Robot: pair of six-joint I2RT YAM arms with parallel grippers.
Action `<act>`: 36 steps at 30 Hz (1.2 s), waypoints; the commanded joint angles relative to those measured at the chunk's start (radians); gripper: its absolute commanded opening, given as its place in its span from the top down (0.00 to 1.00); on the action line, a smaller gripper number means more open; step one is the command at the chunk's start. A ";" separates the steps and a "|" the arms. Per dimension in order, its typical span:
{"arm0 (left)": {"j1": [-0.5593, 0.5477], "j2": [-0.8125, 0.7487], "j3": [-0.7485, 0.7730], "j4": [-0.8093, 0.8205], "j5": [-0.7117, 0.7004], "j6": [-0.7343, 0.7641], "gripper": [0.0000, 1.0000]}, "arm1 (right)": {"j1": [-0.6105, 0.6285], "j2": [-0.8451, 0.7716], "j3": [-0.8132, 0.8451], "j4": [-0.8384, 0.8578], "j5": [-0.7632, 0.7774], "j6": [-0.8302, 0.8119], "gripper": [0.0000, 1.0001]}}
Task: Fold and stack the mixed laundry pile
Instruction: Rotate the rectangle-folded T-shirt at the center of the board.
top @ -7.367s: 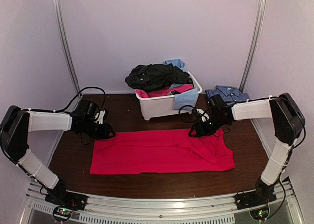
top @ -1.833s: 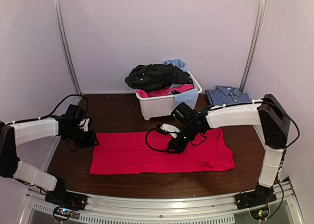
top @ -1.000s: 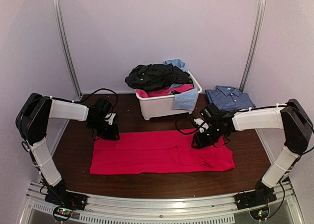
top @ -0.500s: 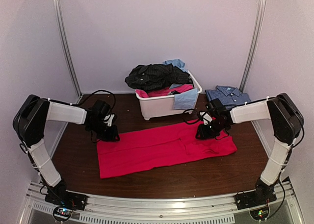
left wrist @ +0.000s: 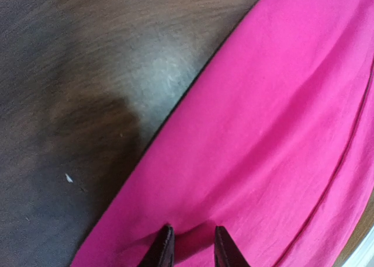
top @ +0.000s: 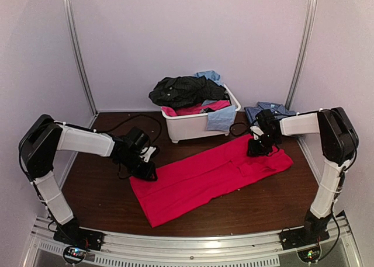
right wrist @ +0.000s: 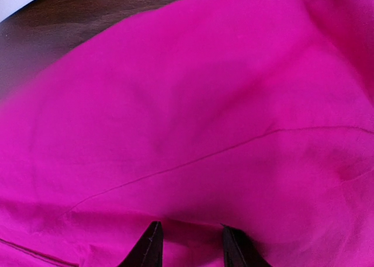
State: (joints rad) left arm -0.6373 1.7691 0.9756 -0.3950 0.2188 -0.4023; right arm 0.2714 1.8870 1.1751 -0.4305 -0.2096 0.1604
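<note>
Whereas it earlier lay square, the bright pink-red cloth garment [top: 210,173] slanted across the dark counter [top: 93,185], left fingers [left wrist: 165,249] and right fingers [right wrist: 151,246] seemingly resting on it; the white plastic tub [top: 193,127] held heaped clothes [top: 184,92].

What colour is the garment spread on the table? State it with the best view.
The garment is plain bright pink-red, best seen in the top external view.
</note>
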 commanded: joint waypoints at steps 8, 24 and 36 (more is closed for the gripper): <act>-0.051 -0.034 -0.069 -0.165 -0.060 0.017 0.70 | -0.019 -0.273 -0.116 -0.100 -0.024 0.014 0.61; 0.059 -0.087 -0.109 -0.165 -0.131 -0.014 0.64 | -0.097 -0.295 -0.260 -0.007 -0.250 0.074 0.64; -0.024 -0.070 -0.131 -0.149 -0.029 0.006 0.66 | -0.108 -0.085 -0.190 -0.032 0.057 0.083 0.73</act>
State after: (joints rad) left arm -0.6025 1.6630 0.8871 -0.4709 0.1448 -0.4042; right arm 0.1677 1.7145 0.9474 -0.4355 -0.3141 0.2432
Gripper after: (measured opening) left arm 0.344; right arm 0.277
